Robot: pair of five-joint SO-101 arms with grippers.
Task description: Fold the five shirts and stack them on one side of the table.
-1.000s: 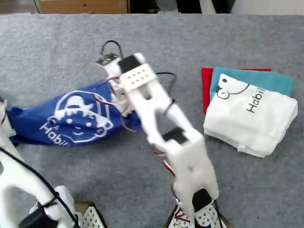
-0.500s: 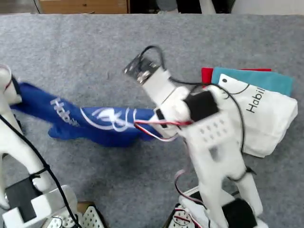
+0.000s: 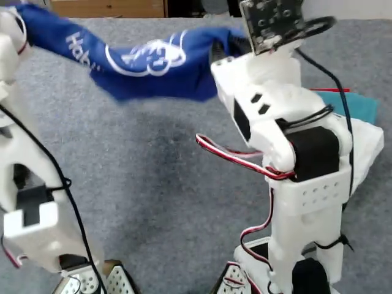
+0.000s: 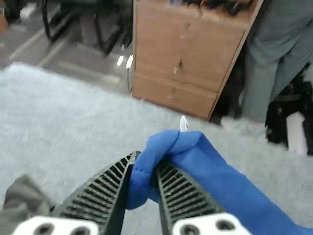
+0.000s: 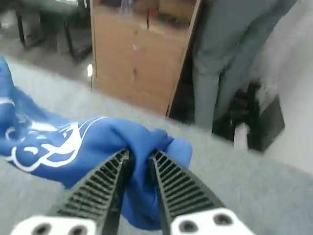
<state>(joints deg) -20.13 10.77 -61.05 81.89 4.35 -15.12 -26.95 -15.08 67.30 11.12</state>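
A blue shirt [image 3: 141, 61] with a white print hangs stretched in the air above the grey table, held at both ends. My left gripper [image 4: 143, 178] is shut on one bunched end of the blue shirt [image 4: 186, 156], high at the far left. My right gripper [image 5: 139, 169] is shut on the other end of the blue shirt [image 5: 93, 147], raised over the middle of the table. A stack of folded shirts lies at the right: a white shirt [image 3: 367, 147] on top, a teal shirt [image 3: 358, 107] and a red shirt [image 3: 331, 90] beneath, mostly hidden behind my right arm [image 3: 294, 159].
Grey carpet covers the table [image 3: 135, 184], with bare room in the middle and left. A wooden cabinet [image 4: 190, 54] stands beyond the far edge. A person's legs [image 5: 230, 58] stand behind the table, apart from everything.
Both arms lifted the blue shirt off the table and carried it up and toward the far edge. It now hangs stretched between them in the air.
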